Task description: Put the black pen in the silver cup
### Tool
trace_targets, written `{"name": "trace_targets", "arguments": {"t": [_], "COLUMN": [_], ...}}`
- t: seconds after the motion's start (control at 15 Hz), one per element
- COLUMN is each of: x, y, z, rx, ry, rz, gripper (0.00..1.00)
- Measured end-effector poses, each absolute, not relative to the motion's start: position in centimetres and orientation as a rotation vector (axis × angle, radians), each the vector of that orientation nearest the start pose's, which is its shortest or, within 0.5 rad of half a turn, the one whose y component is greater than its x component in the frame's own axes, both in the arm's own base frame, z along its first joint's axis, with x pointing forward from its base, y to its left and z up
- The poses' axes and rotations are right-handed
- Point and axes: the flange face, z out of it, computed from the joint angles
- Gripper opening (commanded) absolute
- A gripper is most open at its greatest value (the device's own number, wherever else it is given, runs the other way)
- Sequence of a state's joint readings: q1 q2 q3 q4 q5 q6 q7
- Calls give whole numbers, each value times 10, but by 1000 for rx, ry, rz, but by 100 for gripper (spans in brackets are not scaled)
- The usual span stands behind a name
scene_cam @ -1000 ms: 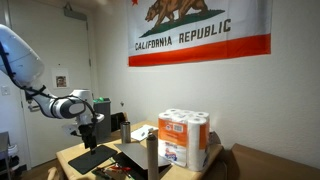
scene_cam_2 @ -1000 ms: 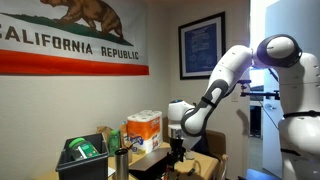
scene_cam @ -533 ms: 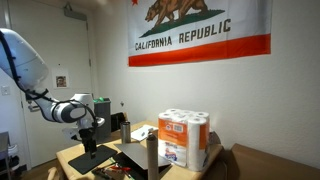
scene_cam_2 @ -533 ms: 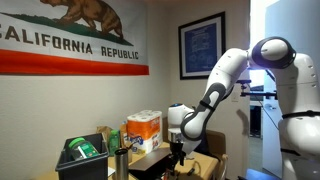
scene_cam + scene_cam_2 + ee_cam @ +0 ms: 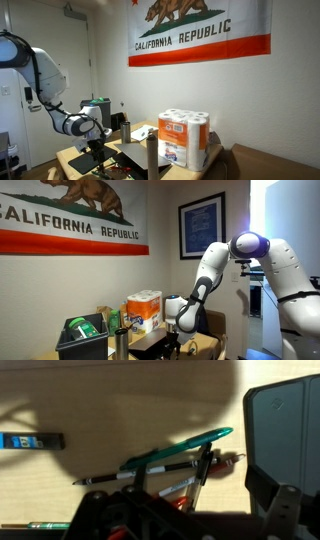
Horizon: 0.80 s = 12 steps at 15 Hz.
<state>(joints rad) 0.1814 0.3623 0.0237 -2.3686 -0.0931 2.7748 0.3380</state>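
In the wrist view several pens lie in a heap on the wooden table. The black pen [image 5: 203, 472] is a short dark stick lying steeply across a black-and-white pen, with a green pen [image 5: 180, 448] and a red pen [image 5: 226, 460] beside it. My gripper [image 5: 195, 520] is open and empty, low over the heap, its dark fingers along the bottom edge. It hangs near the table in both exterior views [image 5: 97, 150] [image 5: 172, 342]. The silver cup [image 5: 124, 131] stands further back on the table, apart from my gripper.
A dark pad [image 5: 285, 430] lies right of the pens and a small black case [image 5: 30, 440] lies to their left. A paper-towel pack [image 5: 183, 138] [image 5: 145, 308], a taller dark cylinder [image 5: 152, 152] and a bin with green contents [image 5: 82, 332] stand on the table.
The arm has folded down and my gripper has dropped closer to the table, over the pens. Nothing on the table has moved.
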Motion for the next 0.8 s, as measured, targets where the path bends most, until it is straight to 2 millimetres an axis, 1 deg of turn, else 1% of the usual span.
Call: {"name": "trace_targets", "arguments": {"t": [0.2, 0.33, 0.47, 0.53, 0.6, 0.67, 0.73, 0.8], "x": [522, 537, 551, 557, 562, 566, 568, 569], "y": [100, 102, 108, 112, 116, 119, 122, 125], "z": [161, 151, 142, 137, 132, 127, 121, 116], "rx": [-3164, -3168, -3167, -3167, -3167, -3167, -3169, -3170], "ry": [108, 107, 95, 88, 81, 75, 68, 62], "rz": [-101, -113, -124, -128, -130, -128, -124, -120], "gripper": [100, 100, 100, 75, 74, 68, 58, 52]}}
